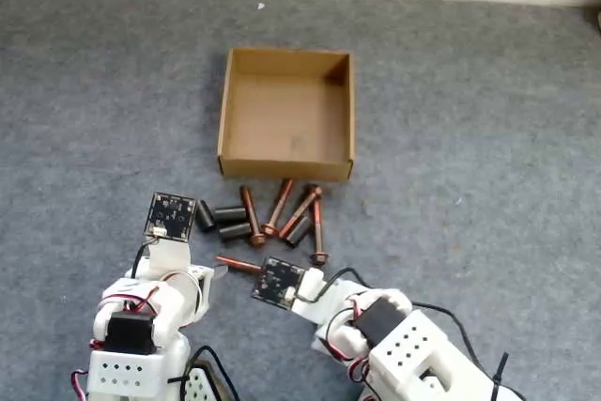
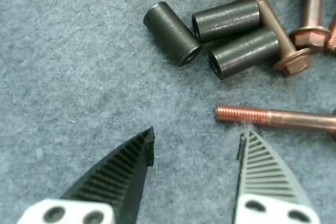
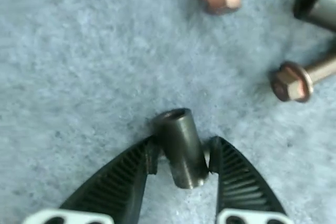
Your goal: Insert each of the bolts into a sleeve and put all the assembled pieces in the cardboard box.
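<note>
Grey carpet (image 1: 470, 91) covers the table; toward its far edge the cardboard box (image 1: 223, 110) holds nothing, so no piece is delivered yet; bolts (image 1: 280, 206) and sleeves (image 2: 226, 19) lie loose just before its near wall, none joined as far as I can see; my right claw (image 3: 181, 156) is still part open around one sleeve (image 3: 178, 135); my left claw (image 2: 197, 145) hangs spread beside a bare bolt (image 2: 273, 117); every pairing is left to do.

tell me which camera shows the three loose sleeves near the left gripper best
The left wrist view: the three sleeves are close up, open ends visible, two side by side beside a bolt. The high view gives small dark cylinders. The right wrist view looks at another sleeve, between the right gripper's open fingers.
</note>
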You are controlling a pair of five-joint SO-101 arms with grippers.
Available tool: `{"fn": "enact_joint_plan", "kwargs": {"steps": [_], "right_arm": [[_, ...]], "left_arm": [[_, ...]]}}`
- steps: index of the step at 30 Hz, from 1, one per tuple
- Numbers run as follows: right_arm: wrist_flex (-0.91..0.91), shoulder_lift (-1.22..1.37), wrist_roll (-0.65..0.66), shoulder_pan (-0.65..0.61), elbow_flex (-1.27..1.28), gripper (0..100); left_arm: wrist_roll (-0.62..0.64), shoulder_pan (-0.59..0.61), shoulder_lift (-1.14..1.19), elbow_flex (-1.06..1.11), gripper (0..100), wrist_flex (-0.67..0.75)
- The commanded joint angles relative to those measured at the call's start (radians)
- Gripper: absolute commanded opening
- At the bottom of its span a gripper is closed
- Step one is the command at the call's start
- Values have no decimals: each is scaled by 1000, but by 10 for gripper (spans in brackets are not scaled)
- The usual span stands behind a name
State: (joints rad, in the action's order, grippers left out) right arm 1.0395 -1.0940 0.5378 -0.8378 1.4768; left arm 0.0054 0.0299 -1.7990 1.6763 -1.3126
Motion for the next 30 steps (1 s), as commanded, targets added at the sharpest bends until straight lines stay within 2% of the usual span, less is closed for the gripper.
{"fn": "enact_joint_plan", "kwargs": {"steps": [1,4,10,12,15,18,24,30], "right_arm": [[-18,7,12,-33,-1,100],[-18,7,12,-31,4,3],[-8,7,-8,-24,1,6],[-1,2,-87,-2,-4,6],[4,-1,-195,68,-96,5],[5,-1,-273,193,-179,5],[-1,-1,-413,367,-231,5],[-4,-1,-439,506,-229,5]], "left_arm": [[-14,-8,-1,21,274,-2],[-14,-8,-1,21,274,-2],[-14,-8,-1,21,274,-2],[-14,-8,-1,21,274,-2],[-14,-8,-1,21,274,-2],[-14,-8,-1,21,274,-2],[-14,-8,-1,21,274,-2],[-14,-8,-1,21,274,-2]]}}
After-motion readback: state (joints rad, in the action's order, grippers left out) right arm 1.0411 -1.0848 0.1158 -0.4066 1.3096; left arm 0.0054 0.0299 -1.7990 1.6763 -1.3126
